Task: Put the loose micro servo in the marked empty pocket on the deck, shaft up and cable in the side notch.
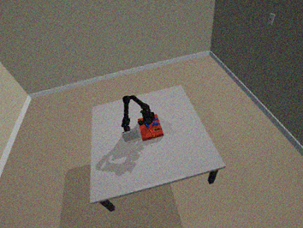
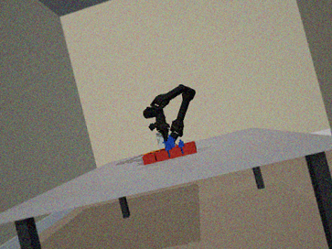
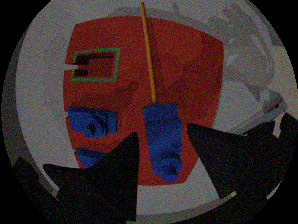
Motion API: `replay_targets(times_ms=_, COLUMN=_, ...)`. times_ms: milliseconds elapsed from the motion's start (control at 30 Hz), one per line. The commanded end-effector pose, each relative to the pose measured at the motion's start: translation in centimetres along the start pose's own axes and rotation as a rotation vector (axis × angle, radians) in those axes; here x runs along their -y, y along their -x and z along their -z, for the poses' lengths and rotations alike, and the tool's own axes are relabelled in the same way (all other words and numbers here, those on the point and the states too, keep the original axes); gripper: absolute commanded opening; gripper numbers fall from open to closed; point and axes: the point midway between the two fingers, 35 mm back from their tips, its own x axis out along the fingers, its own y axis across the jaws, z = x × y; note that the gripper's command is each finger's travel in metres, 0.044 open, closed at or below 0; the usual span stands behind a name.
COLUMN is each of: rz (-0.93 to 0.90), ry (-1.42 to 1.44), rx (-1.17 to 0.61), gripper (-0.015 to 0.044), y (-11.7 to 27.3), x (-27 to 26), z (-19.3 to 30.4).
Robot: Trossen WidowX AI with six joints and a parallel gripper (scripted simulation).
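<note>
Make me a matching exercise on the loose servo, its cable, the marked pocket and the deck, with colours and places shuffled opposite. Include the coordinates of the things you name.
Things:
1. loose servo [image 1: 148, 126] [image 2: 169, 143] [image 3: 162, 132]
2. cable [image 1: 152, 132] [image 3: 148, 55]
3. marked pocket [image 1: 157, 129] [image 3: 102, 66]
4. deck [image 1: 146, 136] [image 2: 149, 158] [image 3: 200, 65]

Colours and places:
A. red, on the table [image 1: 179, 154] [image 2: 247, 151] [image 3: 40, 90]
B. orange, running out from one end of a blue body
C. blue, between the fingers of the open gripper [image 1: 147, 121] [image 2: 169, 142] [image 3: 162, 130]
D. outlined in green

Right pairs: 1-C, 2-B, 3-D, 4-A.

A pale table [image 1: 179, 154] [image 2: 248, 158] [image 3: 42, 100] — dark-legged — carries the red deck [image 1: 147, 135] [image 2: 150, 158] [image 3: 195, 65] and the arm's grey base [image 1: 134, 135].
</note>
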Motion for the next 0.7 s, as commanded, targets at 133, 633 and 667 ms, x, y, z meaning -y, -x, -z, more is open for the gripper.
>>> replay_targets(times_ms=133, rz=-0.002, ry=-0.005, rx=-0.004, gripper=0.0098, y=-0.1, x=0.0, z=0.1)
replay_targets(times_ms=633, rz=-0.001, ry=-0.006, rx=-0.004, gripper=0.0000, y=2.9, x=0.3, z=0.6)
replay_targets(times_ms=667, rz=-0.001, ry=-0.006, rx=-0.004, gripper=0.0000, y=2.9, x=0.3, z=0.7)
